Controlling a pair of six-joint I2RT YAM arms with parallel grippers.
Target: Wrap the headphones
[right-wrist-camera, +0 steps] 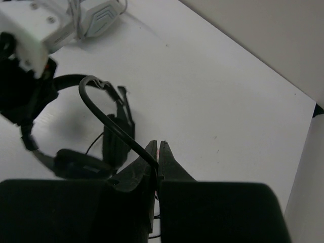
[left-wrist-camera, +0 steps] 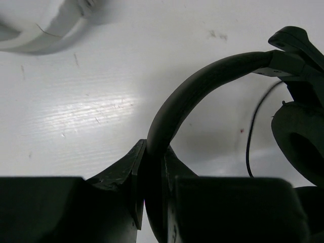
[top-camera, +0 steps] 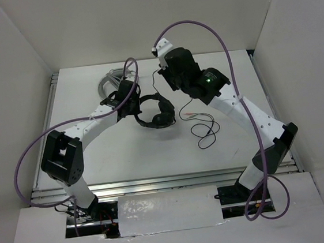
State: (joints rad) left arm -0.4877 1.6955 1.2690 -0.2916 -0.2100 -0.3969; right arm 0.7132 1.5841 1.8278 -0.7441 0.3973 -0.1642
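Observation:
The black headphones (top-camera: 156, 114) are held up above the white table, headband towards the left arm. My left gripper (top-camera: 131, 103) is shut on the curved headband (left-wrist-camera: 202, 83), which runs between its jaws (left-wrist-camera: 153, 148); one padded earcup (left-wrist-camera: 299, 139) shows at the right of the left wrist view. My right gripper (top-camera: 163, 78) is above and behind the headphones, shut on the thin black cable (right-wrist-camera: 104, 115), pinched at its fingertips (right-wrist-camera: 158, 148). The cable arcs up from the headphones (right-wrist-camera: 76, 161) to that grip. The loose rest of the cable (top-camera: 204, 130) lies in loops to the right.
A grey-white ring-shaped object (top-camera: 110, 81) sits at the back left, just behind my left gripper; it also shows in the left wrist view (left-wrist-camera: 43, 35) and the right wrist view (right-wrist-camera: 98, 21). White walls enclose the table on three sides.

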